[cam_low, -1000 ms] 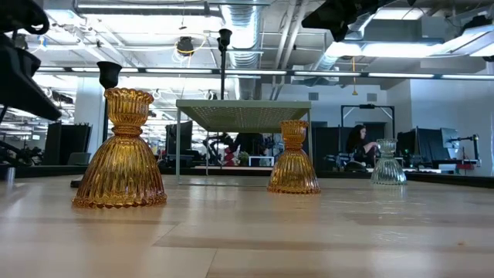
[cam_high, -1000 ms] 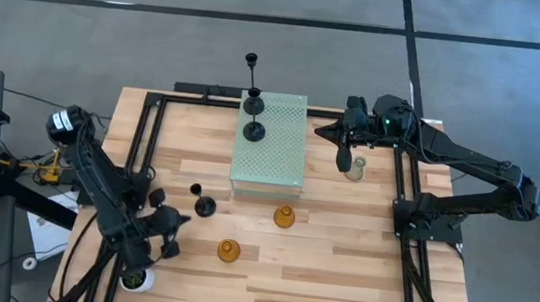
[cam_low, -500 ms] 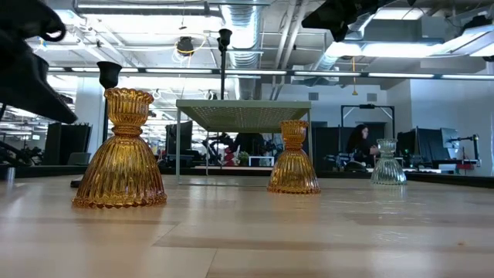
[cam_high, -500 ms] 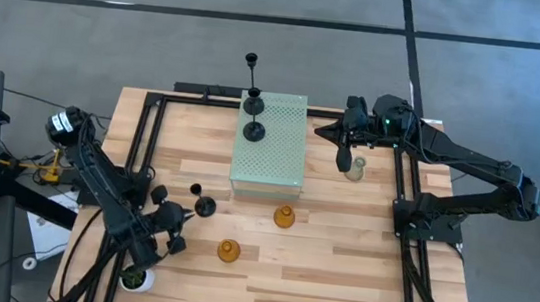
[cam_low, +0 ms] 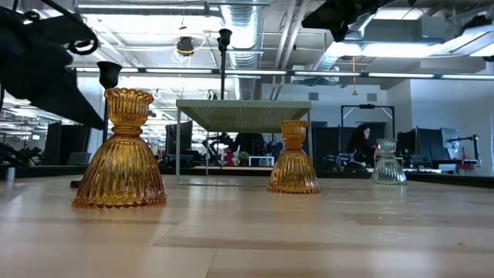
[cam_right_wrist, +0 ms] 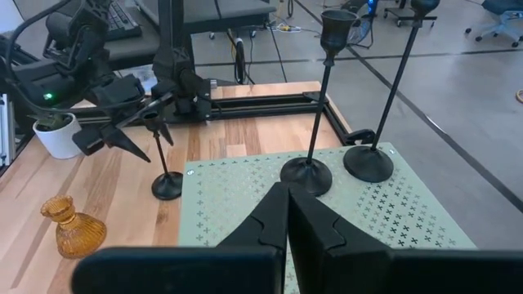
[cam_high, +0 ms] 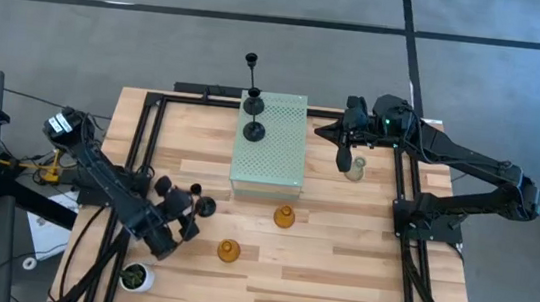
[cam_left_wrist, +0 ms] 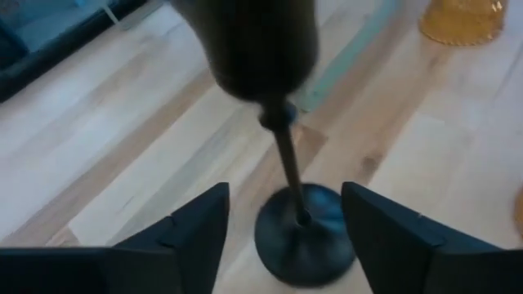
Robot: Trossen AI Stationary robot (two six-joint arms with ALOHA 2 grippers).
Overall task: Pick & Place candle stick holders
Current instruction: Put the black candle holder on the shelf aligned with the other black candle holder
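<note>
**Open workshop floor behind a wooden bench**

The wooden table (cam_high: pixel 338 269) is made of pale planks and stands on a grey floor (cam_high: pixel 161 39) crossed by dark lines. Across the table top, the low view opens into a large hall: exposed silver ducting (cam_low: pixel 239 31) runs under the ceiling, with long strip lights (cam_low: pixel 231 74) below it. Desks with monitors (cam_low: pixel 455 147) fill the far side, where a person (cam_low: pixel 360 145) sits at a desk. An office chair (cam_right_wrist: pixel 500 10) stands on the floor beyond the table.

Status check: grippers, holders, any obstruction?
Left gripper open, straddling black holder on table. Right gripper shut, empty, beside grey-green holder. Nothing in the way.
</note>
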